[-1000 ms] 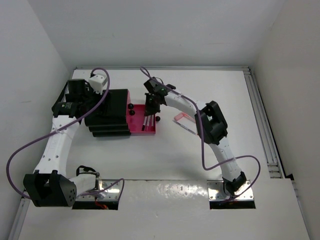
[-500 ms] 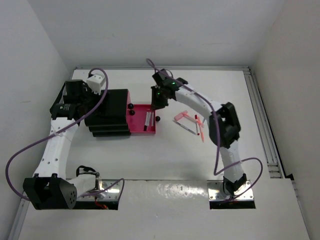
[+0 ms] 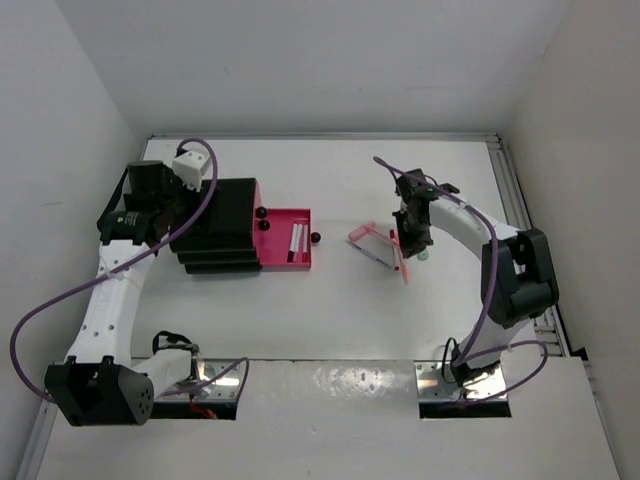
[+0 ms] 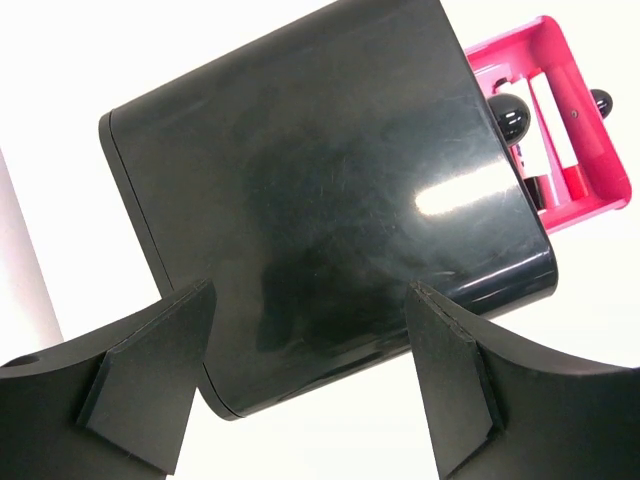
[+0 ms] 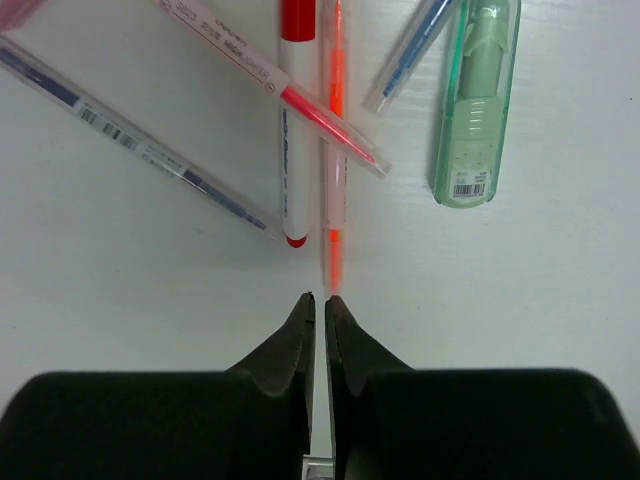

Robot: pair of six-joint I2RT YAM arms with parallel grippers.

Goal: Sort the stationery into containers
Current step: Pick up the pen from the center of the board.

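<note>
Between the right fingers [image 5: 320, 298] nothing is held: the two tips stand pressed almost together, leaving only a hairline slit, and they hang low over the tabletop [image 5: 150, 320]. Just ahead of those tips lies the end of a thin orange pen [image 5: 336, 190], running straight away from them. Close alongside it lies a white pen with red ends [image 5: 290, 150], and a clear pen with a pink core [image 5: 230, 50] lies slantwise across both. Farther out on one side is a clear pen with blue print [image 5: 140, 148]. On the other side are a blue-tipped pen [image 5: 410, 55] and a stubby mint-green piece [image 5: 478, 110], which lies apart from the rest. A pink piece [image 3: 362, 234] lies at the far edge of this cluster.

Across the tabletop, the left fingers [image 4: 310, 290] stand spread wide and empty, poised above the black drawer unit [image 4: 320, 180]. Beyond the unit, on the side away from those fingers, a pink drawer [image 4: 590, 212] is pulled out. What look like three pens [image 4: 555, 120] lie inside it, next to its round black knobs [image 4: 510, 118].

By my reckoning the sorting is under way but well short of half done. A few pieces are stowed, and some six or seven are loose near the right fingers, with the orange pen the nearest candidate for the next pick
</note>
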